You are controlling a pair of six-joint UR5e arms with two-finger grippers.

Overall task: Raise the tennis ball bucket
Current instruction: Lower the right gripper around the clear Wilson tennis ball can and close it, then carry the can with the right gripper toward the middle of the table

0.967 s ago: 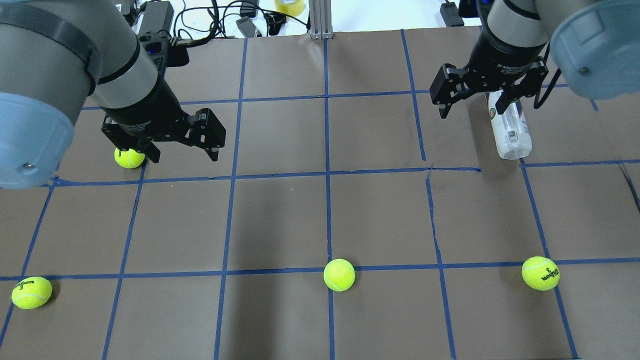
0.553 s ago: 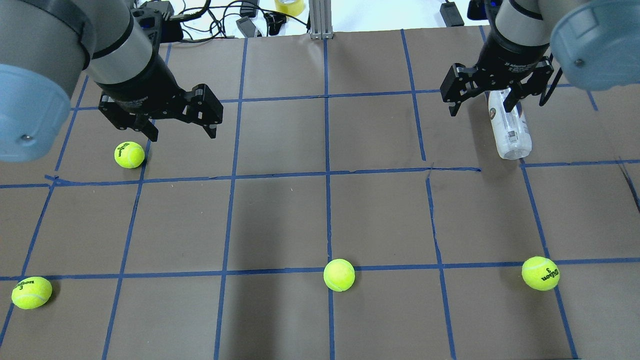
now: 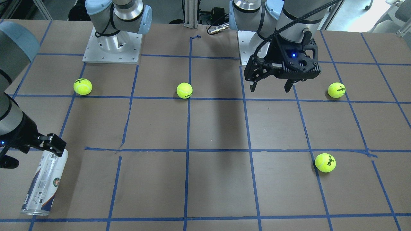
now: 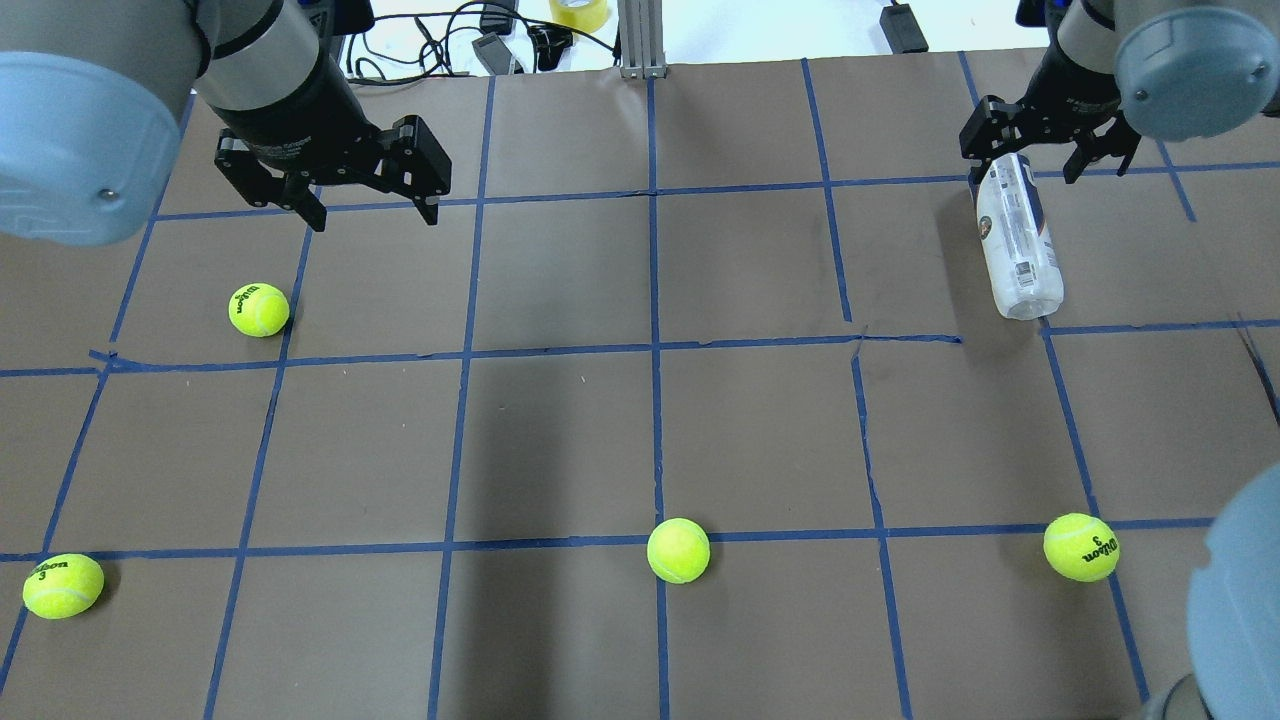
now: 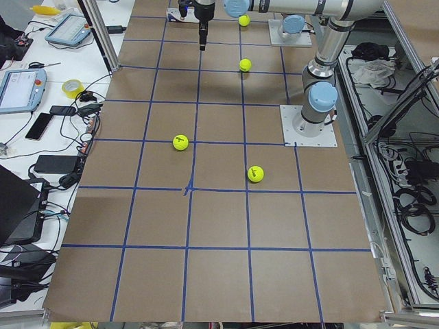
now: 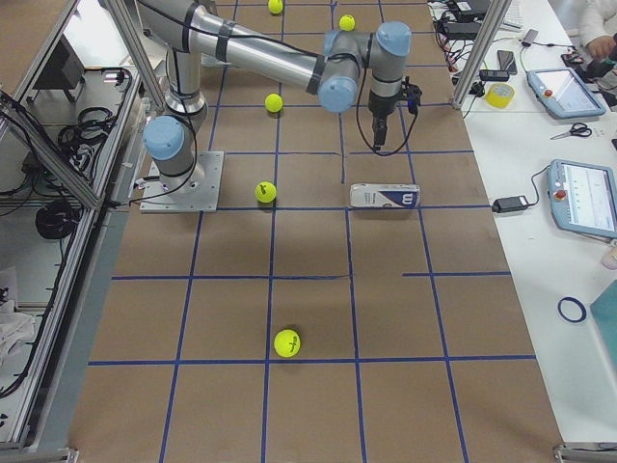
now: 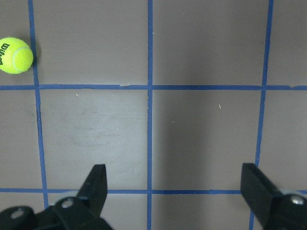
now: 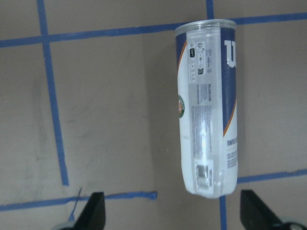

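The tennis ball bucket (image 4: 1018, 245) is a clear can with a white-and-navy label. It lies on its side at the table's far right. It also shows in the front-facing view (image 3: 45, 183), the right side view (image 6: 386, 196) and the right wrist view (image 8: 208, 105). My right gripper (image 4: 1045, 150) is open and empty. It hangs above the can's far end without touching it (image 8: 175, 213). My left gripper (image 4: 375, 215) is open and empty above bare table at the far left (image 3: 269, 89), (image 7: 175, 191).
Several yellow-green tennis balls lie on the brown, blue-taped table: one near my left gripper (image 4: 258, 310), and three along the near row (image 4: 62, 585), (image 4: 678, 550), (image 4: 1080, 547). Cables and a tape roll (image 4: 578, 12) lie beyond the far edge.
Both grippers have moved toward the table's far edge. The left one has left the ball it was next to. The right one now hangs over the can's far end. The can has not moved.
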